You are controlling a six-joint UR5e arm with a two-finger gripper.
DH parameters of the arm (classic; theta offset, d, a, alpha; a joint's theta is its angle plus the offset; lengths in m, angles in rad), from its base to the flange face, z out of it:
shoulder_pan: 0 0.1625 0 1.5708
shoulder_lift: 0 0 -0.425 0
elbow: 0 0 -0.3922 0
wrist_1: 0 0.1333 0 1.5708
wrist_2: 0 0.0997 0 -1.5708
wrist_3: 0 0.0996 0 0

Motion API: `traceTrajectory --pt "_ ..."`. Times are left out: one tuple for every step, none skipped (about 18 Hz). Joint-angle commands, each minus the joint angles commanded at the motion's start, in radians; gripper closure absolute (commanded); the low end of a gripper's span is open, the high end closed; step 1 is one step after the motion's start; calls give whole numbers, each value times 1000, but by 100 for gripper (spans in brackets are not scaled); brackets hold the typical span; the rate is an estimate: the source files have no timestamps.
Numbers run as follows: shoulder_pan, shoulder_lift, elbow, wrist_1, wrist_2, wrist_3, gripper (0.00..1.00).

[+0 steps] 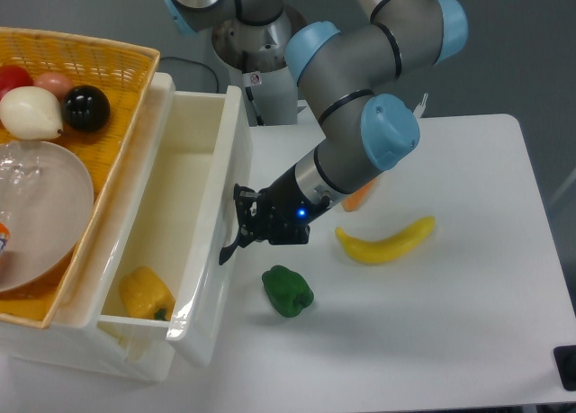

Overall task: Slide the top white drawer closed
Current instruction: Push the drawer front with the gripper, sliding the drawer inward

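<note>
While the white surface takes up most of the view, these are its parts, largest first.

Room: grey floor or wall behind the far edge; nothing else of it can be made out.
Bench: white, matte, its right and near edges in view; a small dark object sits at the near right corner.
Arm: grey tubes with light-blue joint caps, reaching from its base at the far edge down toward the left side.
Top white drawer: at the left edge of the bench, pulled out, its glossy front panel facing right and tilted slightly; inside are bare white walls.
Yellow wicker basket: on top of the cabinet at the far left corner, holding a clear bowl, a black ball, a white onion-like piece and red items.
Banana: lying mid-bench, right of the hand.
Hand: black, against the drawer front at its curved black handle; whether the fingers are spread or pinching cannot be told.
Yellow pepper: in the drawer's near end.
Green pepper: on the bench just beside the drawer front, below the hand.
Orange piece: mostly hidden behind the arm.
</note>
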Motion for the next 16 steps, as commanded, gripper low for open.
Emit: traceTrajectory --pt "0 0 0 2 2 0 96" --pt "2 0 0 2 2 0 95" --pt "2 -2 0 3 3 0 95" --pt "5 -2 0 3 3 0 95" --pt "6 -3 0 3 8 2 95" --pt "8 -6 2 5 11 6 95" --pt "11 -6 0 5 12 6 95" --pt "14 -6 0 6 15 6 95" --pt "17 -8 0 9 21 8 95" --pt "17 -9 -2 11 32 12 95" --pt "18 -11 -3 14 38 14 95" --pt "18 -11 -3 15 40 14 95" --pt "20 -11 -2 15 41 14 95" --pt "20 -14 -2 18 46 15 96" --pt "20 -14 -3 18 55 15 96" --pt "20 -12 -5 17 58 15 98"
